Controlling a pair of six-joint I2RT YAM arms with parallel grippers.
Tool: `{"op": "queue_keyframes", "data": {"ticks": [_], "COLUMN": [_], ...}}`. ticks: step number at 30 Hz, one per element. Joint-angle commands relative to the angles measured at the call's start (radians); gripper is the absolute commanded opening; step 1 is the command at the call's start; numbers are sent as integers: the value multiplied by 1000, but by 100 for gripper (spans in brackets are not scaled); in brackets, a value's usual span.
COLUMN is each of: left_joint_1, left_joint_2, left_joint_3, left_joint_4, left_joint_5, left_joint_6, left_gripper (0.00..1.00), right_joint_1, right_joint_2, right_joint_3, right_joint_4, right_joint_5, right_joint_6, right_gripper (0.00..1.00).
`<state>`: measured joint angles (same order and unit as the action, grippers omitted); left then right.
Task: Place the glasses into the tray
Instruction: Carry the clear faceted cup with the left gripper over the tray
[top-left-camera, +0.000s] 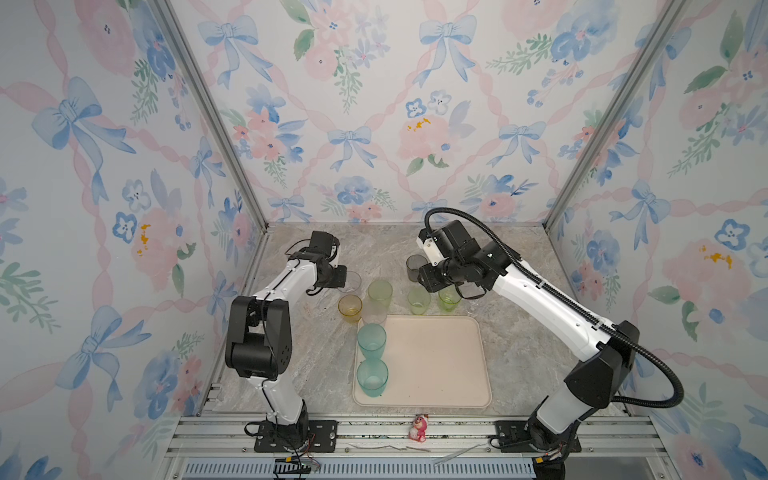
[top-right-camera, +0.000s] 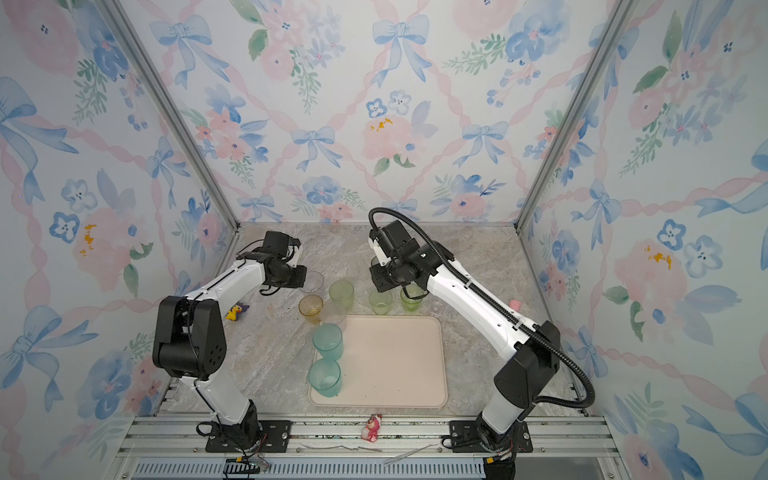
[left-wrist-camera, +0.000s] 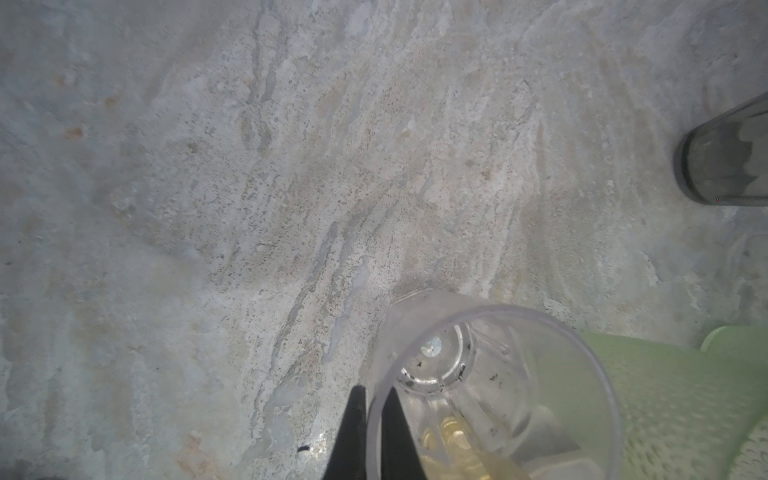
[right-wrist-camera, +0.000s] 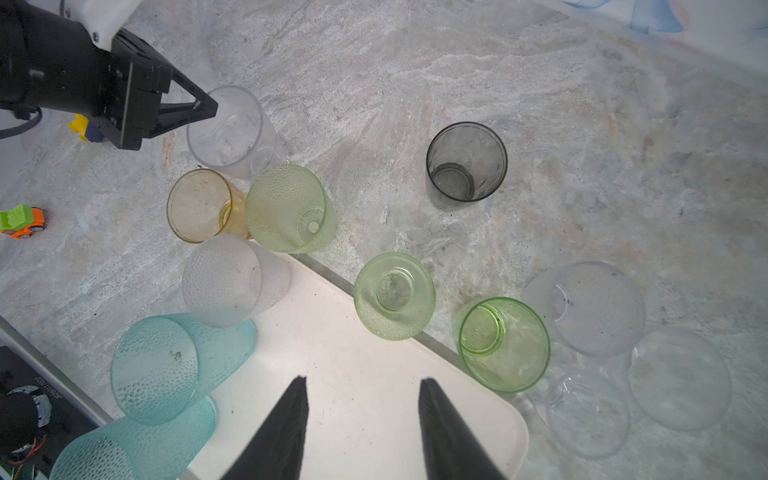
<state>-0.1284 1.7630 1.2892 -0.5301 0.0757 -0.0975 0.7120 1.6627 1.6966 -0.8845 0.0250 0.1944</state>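
Note:
My left gripper (left-wrist-camera: 372, 401) is shut on the wall of a clear glass (left-wrist-camera: 490, 374), one finger inside the rim and one outside; the right wrist view shows this clear glass (right-wrist-camera: 228, 129) too. My right gripper (right-wrist-camera: 365, 381) hangs open and empty above the cream tray (right-wrist-camera: 332, 374). Two teal glasses (top-left-camera: 371, 340) (top-left-camera: 372, 376) stand along the tray's (top-left-camera: 449, 374) left side. A frosted clear glass (right-wrist-camera: 226, 280) stands at its far left corner. Beyond the tray stand a yellow glass (right-wrist-camera: 199, 205), three green ones (right-wrist-camera: 286, 208) (right-wrist-camera: 392, 295) (right-wrist-camera: 503, 343) and a smoky grey one (right-wrist-camera: 465, 164).
Three more clear glasses (right-wrist-camera: 590, 307) (right-wrist-camera: 681, 378) (right-wrist-camera: 588, 411) stand beside the tray's far right corner, under the right arm. A duck toy (top-right-camera: 236, 311) and a toy car (right-wrist-camera: 20, 220) lie left of the glasses. A pink figurine (top-left-camera: 417, 428) stands on the front rail.

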Motion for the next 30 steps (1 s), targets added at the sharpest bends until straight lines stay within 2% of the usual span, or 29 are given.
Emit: {"op": "queue_keyframes", "data": {"ticks": [1,13,21,26,30], "left_joint_1": [7,9,9,-3,-71], "left_joint_2": [20,-26,-142,-244,-326], "left_joint_3": [26,85,154,175,181], "left_joint_4": [-18,-15,-15,-20,-52], "left_joint_5": [-10,-49,-99,-60,-44], "left_joint_6": [10,4,16,18,20], "left_gripper": [1,0,0,0,1], "right_joint_1": [-9,-12,-35,-86,-157], "right_joint_2": [15,25,-3,-95,-183], "right_joint_3": [-10,-27,-99,-174,-257], "right_joint_4": [9,26,51,69,75], "right_joint_5": [-17,-16,0,36,57], "right_joint_6": [13,20,40,56,72], "right_gripper": [47,47,47,47,47]}}
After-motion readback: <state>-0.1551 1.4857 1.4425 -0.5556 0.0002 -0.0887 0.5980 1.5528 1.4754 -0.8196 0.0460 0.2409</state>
